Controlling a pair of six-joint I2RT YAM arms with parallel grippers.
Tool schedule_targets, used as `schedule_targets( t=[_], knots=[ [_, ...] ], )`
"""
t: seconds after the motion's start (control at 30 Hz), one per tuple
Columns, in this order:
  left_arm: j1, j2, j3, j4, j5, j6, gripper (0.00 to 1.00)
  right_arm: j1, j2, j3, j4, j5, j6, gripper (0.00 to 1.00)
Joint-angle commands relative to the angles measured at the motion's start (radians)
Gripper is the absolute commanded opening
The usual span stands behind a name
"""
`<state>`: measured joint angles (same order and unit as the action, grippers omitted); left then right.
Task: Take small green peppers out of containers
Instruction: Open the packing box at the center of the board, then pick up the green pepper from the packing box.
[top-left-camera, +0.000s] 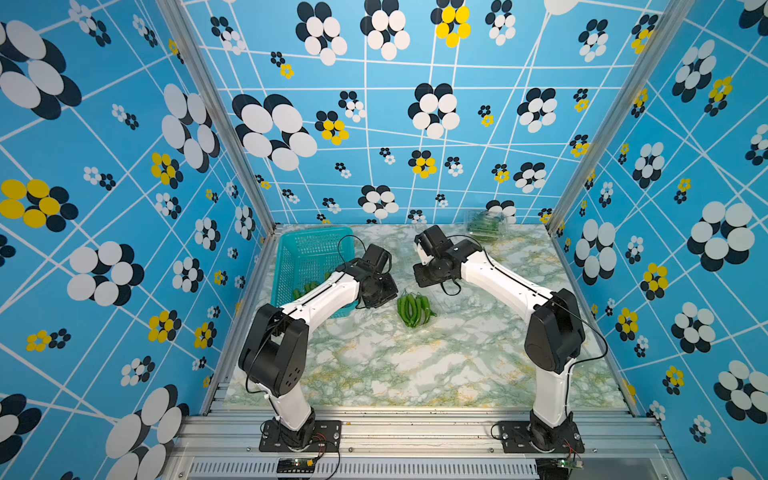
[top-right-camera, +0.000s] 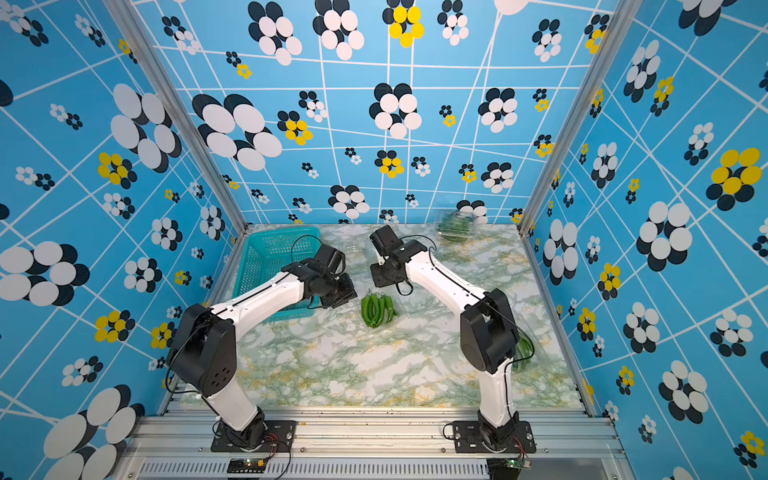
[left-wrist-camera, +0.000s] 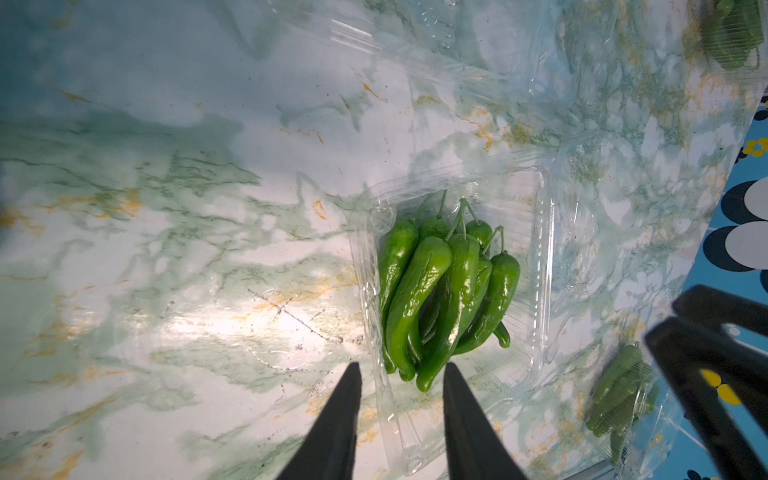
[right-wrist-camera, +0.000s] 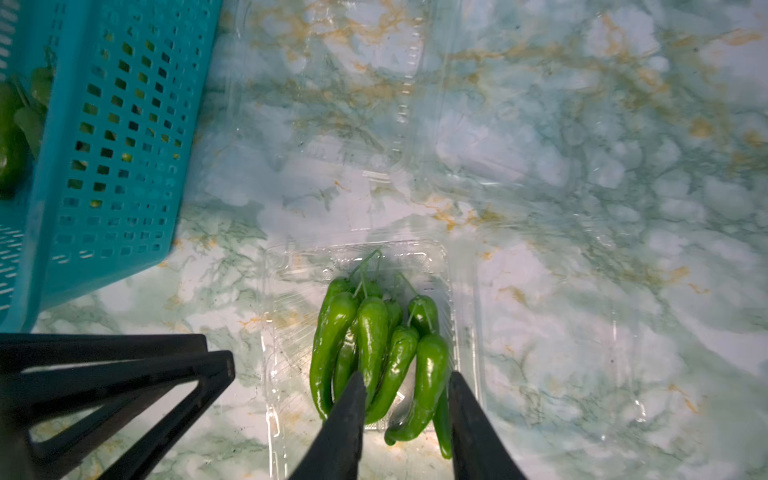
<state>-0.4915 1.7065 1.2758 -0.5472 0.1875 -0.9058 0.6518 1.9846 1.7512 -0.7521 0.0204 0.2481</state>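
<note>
So, closest to us on the marbled desk (top-left-camera: 415, 374) we see the near container (top-right-camera: 525, 357), a clear box with a near bunch (left-wrist-camera: 619, 386) of peppers inside, half hidden behind the right arm. Mid-desk lies the open container (left-wrist-camera: 544, 249), flat, with the small green peppers (top-left-camera: 413, 309) piled in its tray, stems pointing away from us. The left tool (left-wrist-camera: 402, 370) hangs just beside that pile on the basket side, jaws a modest gap apart with nothing between them. The right tool (right-wrist-camera: 407, 378) hovers at the pile's far side, jaws likewise parted, not pinching anything we can make out. Past the tools lies an empty clear box (right-wrist-camera: 328, 137). Far left stands the teal basket (top-left-camera: 286, 239) with some loose peppers (top-left-camera: 305, 286) at its bottom. Way back right, the back container (top-left-camera: 484, 222), closed and holding peppers, sits by the wall.
</note>
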Motion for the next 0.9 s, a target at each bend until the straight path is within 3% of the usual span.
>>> schedule_targets(
  t=[0.0, 0.3, 0.87],
  knots=[
    [0.012, -0.063, -0.016, -0.040, -0.033, 0.025, 0.35, 0.025, 0.028, -0.008, -0.026, -0.035, -0.003, 0.35],
    [0.056, -0.182, -0.074, -0.036, -0.026, 0.044, 0.38, 0.042, 0.084, -0.038, 0.009, -0.035, -0.008, 0.36],
    [0.093, -0.227, -0.121, -0.010, -0.001, 0.050, 0.38, 0.047, 0.164, -0.043, 0.023, -0.034, 0.003, 0.37]
  ],
)
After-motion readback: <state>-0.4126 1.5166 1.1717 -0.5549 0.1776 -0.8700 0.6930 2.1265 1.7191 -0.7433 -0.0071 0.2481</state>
